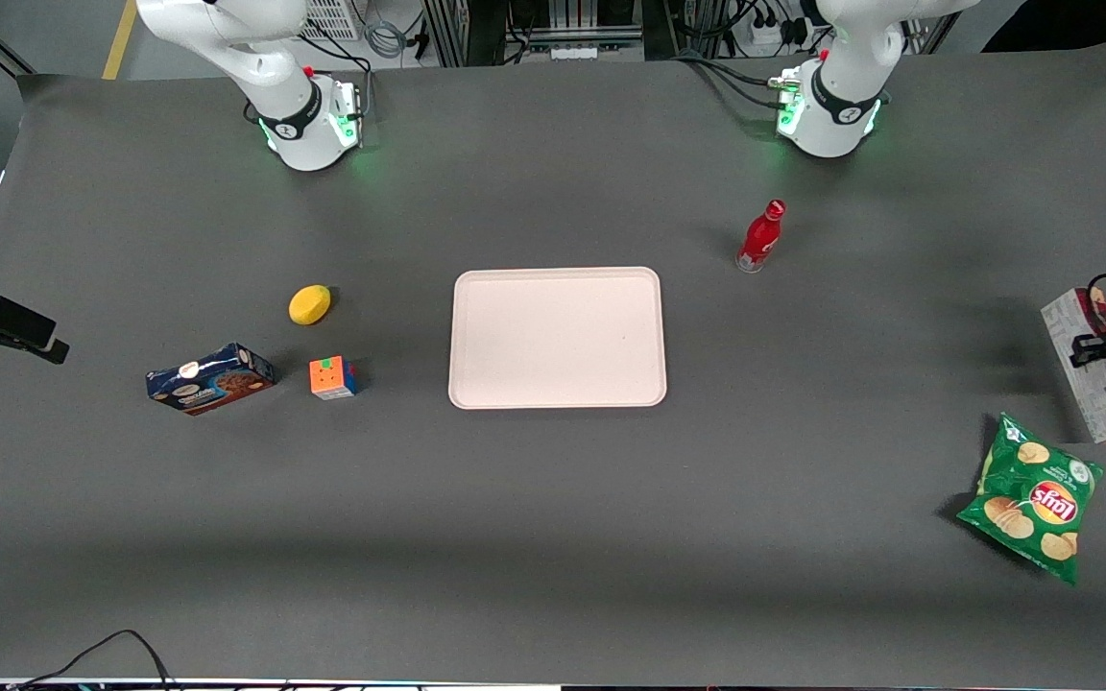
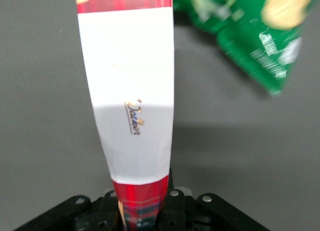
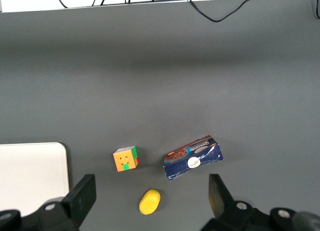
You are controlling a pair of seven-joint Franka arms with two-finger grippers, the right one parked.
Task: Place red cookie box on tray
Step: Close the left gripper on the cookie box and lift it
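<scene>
Claw [image 1: 1091, 347] sits at the working arm's end of the table, clenched on the red cookie box [image 1: 1098, 367]; the wrist view shows a plaid band near the middle of the box [image 2: 131, 111] pinched between the fingers, the long body sticking out on both sides of the claw. The box looks lifted or tilted off the table [image 1: 553, 537], though contact at its lower end cannot be ruled out. Tray [image 1: 557, 338] lies well apart from the claw, toward the middle of the table, with nothing on it. Risk: the grip is near the middle of a long slim box, but a free end could still sag or swing during transport and twist out of the fingers; a low carry could also drag it. The green chip bag [image 1: 1031, 509] lies just beside the box, nearer the front camera than the claw, and could be clipped by a free end. The red bottle [image 1: 760, 236] stands between claw and tray but farther from the front camera, probably off the direct path. Lemon [image 1: 309, 304], cube [image 1: 333, 377] and blue cookie box [image 1: 210, 378] lie toward the parked arm's end, out of the way.
</scene>
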